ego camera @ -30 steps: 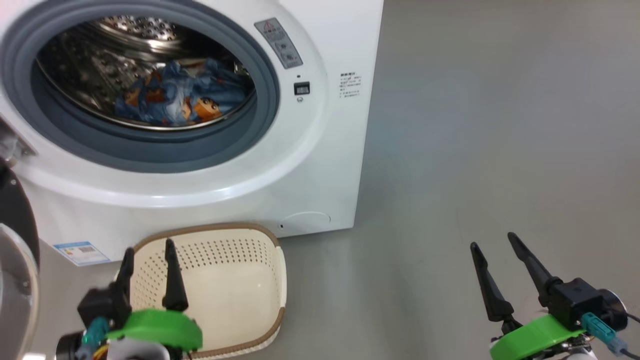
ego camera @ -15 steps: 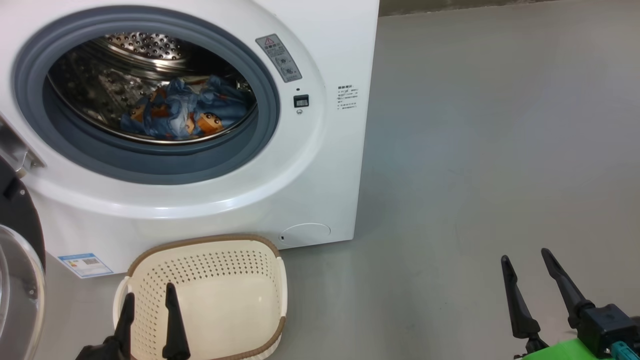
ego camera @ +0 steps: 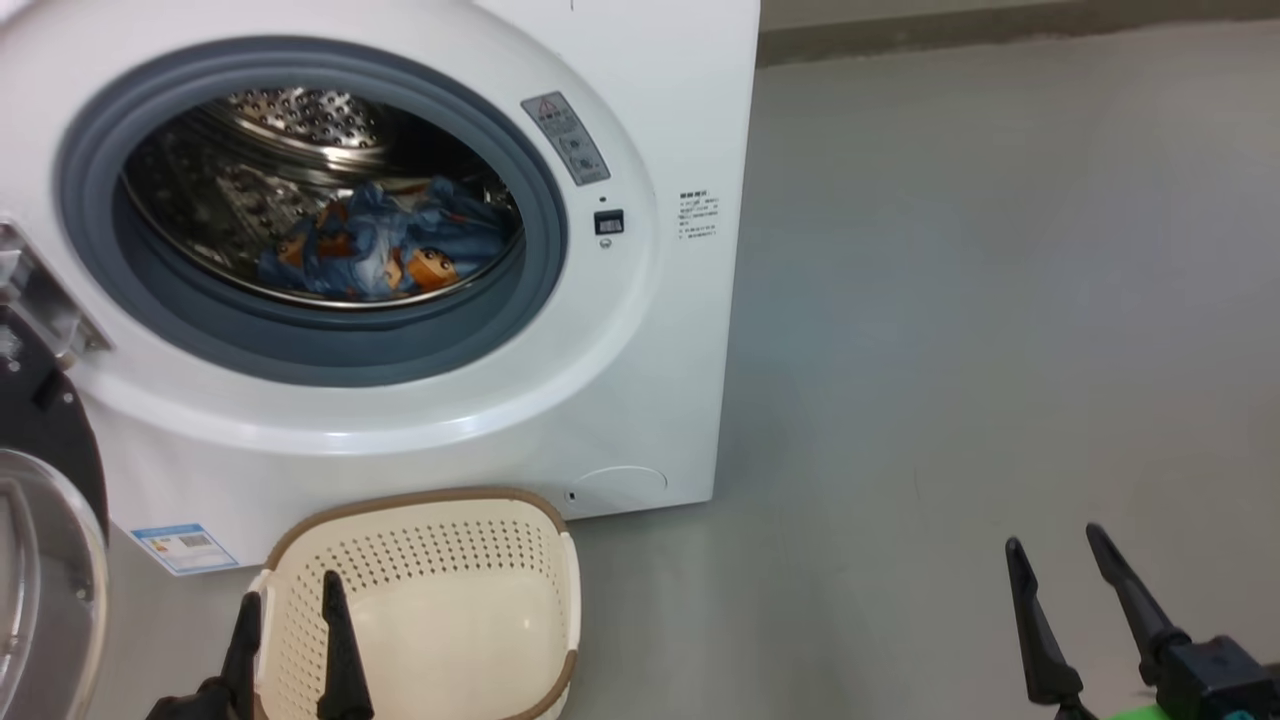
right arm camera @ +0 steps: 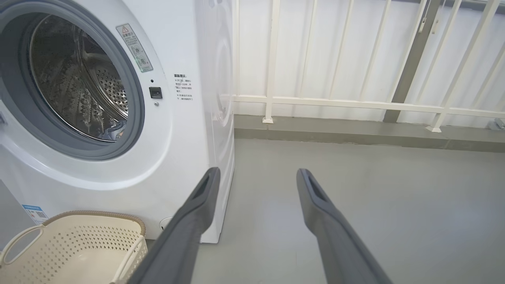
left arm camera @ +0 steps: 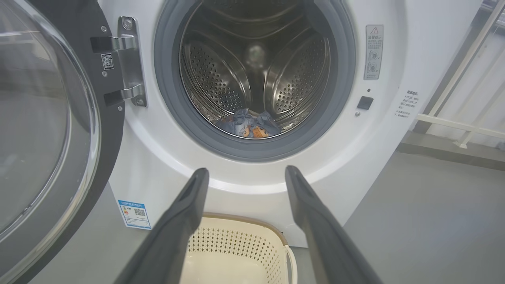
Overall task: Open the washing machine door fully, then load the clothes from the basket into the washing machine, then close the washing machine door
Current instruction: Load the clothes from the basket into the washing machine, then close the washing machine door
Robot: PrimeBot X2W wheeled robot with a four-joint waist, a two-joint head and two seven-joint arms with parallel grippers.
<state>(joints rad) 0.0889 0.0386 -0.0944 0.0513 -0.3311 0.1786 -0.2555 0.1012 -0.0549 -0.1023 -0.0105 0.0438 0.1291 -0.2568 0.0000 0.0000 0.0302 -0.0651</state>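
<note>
The washing machine (ego camera: pixel 640 330) (left arm camera: pixel 378 165) (right arm camera: pixel 181 157) stands with its drum mouth uncovered. The washing machine door (ego camera: pixel 40 560) (left arm camera: pixel 47 130) hangs swung out at the left, black rim and glass bowl showing. The clothes (ego camera: pixel 385 255) (left arm camera: pixel 248 125) lie inside the steel drum, light blue with orange figures. The cream basket (ego camera: pixel 540 560) (left arm camera: pixel 236 244) (right arm camera: pixel 79 244) sits on the floor before the machine, with nothing in it. My left gripper (ego camera: pixel 290 590) (left arm camera: pixel 245 172) is open above the basket's near left side. My right gripper (ego camera: pixel 1055 540) (right arm camera: pixel 257 172) is open over bare floor to the right.
Grey floor (ego camera: pixel 1000 300) stretches right of the machine. A white railing (right arm camera: pixel 355 102) on a low kerb runs behind it. A blue label sticker (ego camera: pixel 185 545) sits low on the machine's front, and a round white flap (ego camera: pixel 618 485) near its lower right corner.
The head camera has tilted up and drawn back, so the whole picture has shifted downward. Both grippers sit lower in view and stay open. The clothes lie in the drum as before.
</note>
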